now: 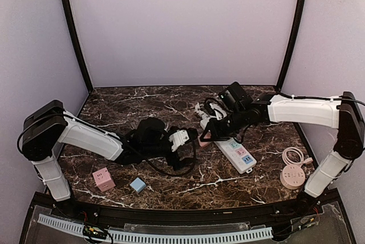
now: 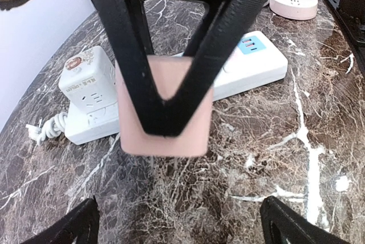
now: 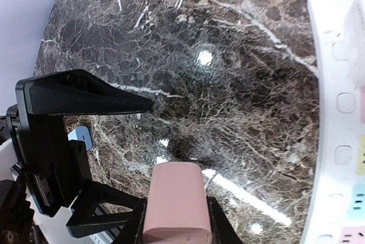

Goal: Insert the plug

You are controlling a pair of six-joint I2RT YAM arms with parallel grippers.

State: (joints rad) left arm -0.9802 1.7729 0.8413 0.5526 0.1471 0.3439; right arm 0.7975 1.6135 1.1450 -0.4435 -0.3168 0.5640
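While my right fingers (image 2: 131, 56) clamp the plug (image 2: 165, 144), a plain pink block with rounded corners, just beside the white strip (image 2: 251, 64), my left fingers (image 2: 74, 227) gape wide.

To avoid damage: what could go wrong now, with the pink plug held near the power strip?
1. The plug in the right gripper is beside the power strip, not over a socket; pushing down here would likely hit the table.
2. The open left gripper is very close, so the two grippers might collide.
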